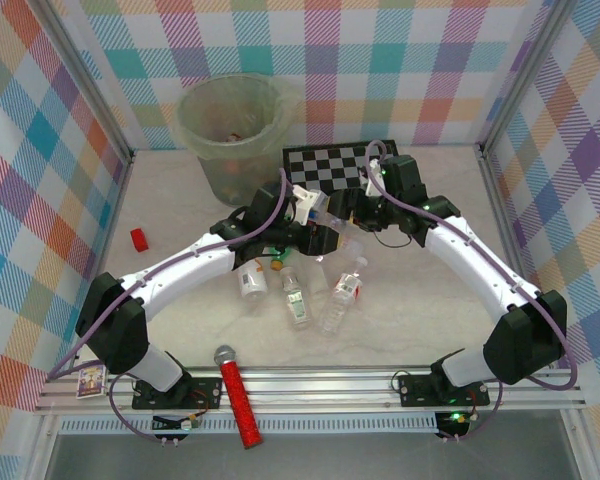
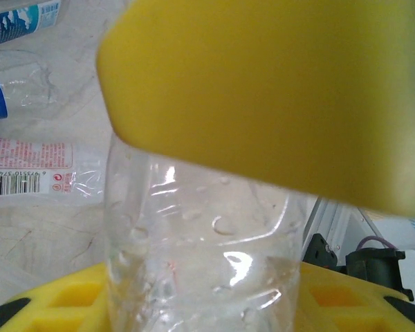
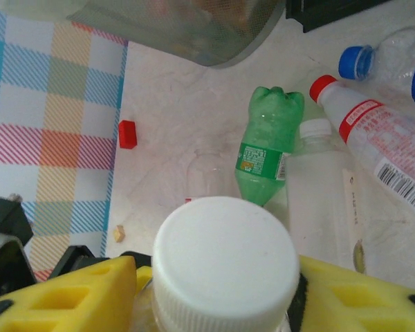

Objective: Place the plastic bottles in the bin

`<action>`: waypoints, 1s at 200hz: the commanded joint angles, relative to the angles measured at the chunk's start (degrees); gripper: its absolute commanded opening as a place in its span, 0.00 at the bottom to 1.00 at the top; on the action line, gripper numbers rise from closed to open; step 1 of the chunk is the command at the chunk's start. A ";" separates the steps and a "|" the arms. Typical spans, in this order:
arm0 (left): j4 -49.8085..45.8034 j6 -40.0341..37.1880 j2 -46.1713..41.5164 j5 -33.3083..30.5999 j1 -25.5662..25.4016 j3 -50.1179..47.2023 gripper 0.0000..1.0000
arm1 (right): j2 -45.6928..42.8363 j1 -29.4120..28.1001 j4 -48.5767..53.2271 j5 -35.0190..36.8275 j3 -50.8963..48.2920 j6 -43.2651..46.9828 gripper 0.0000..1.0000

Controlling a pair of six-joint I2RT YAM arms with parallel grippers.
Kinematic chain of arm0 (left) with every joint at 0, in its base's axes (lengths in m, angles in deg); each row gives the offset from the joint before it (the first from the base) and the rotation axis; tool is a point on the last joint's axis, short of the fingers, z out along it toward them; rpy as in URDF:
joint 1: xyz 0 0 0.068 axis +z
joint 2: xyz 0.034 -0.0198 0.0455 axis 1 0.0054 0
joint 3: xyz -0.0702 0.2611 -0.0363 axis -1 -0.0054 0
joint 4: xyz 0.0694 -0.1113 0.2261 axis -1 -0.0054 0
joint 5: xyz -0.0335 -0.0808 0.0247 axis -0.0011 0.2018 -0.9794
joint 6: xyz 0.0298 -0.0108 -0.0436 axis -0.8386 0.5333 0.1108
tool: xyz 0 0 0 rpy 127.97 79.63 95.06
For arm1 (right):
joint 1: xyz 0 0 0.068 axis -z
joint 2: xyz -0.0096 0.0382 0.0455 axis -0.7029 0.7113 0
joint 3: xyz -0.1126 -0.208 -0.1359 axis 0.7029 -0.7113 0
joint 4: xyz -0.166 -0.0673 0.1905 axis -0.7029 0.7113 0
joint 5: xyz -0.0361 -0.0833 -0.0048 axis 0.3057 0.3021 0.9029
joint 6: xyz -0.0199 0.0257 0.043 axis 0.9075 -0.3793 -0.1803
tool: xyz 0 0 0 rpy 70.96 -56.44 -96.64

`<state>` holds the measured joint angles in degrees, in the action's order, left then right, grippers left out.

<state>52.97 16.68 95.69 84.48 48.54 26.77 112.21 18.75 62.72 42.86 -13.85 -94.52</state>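
Bin: a pale-green see-through bin [image 1: 212, 165] stands upright at the far edge of the table [image 1: 410, 320], left of the middle, open at the top.
In the bin: clear shapes with reddish patches show through its wall, too blurred to count.
Held bottle: a clear bottle [image 2: 200, 263] with a white cap [image 3: 225, 263] hangs over the middle of the table between the two claws, outside the bin.
Left claw: the left gripper [image 2: 207, 221] has its yellow pads [image 2: 263, 90] closed on the bottle's body.
Right claw: the right gripper [image 3: 221, 290] has a yellow finger on either side of the neck under the cap. I cannot tell whether it is pinching or loose.
Loose bottles: a green bottle [image 3: 266, 149], a red-capped bottle [image 3: 373, 138] and a blue-capped bottle [image 3: 394, 59] lie on their sides around the middle of the table, close together.
Other things: a red block [image 1: 138, 239] sits near the left edge. A chequered board [image 1: 330, 165] lies at the far edge, just right of the bin. A red microphone [image 1: 238, 395] lies across the near edge.
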 commanded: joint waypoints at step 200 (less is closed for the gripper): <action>-13.02 -10.73 5.00 -8.79 17.36 30.06 0.30 | -19.39 4.77 16.87 11.76 -9.10 -2.53 0.76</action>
<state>42.59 8.40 97.55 77.25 62.40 52.91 95.65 23.60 78.15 55.93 -20.61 -94.81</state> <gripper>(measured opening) 0.412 0.766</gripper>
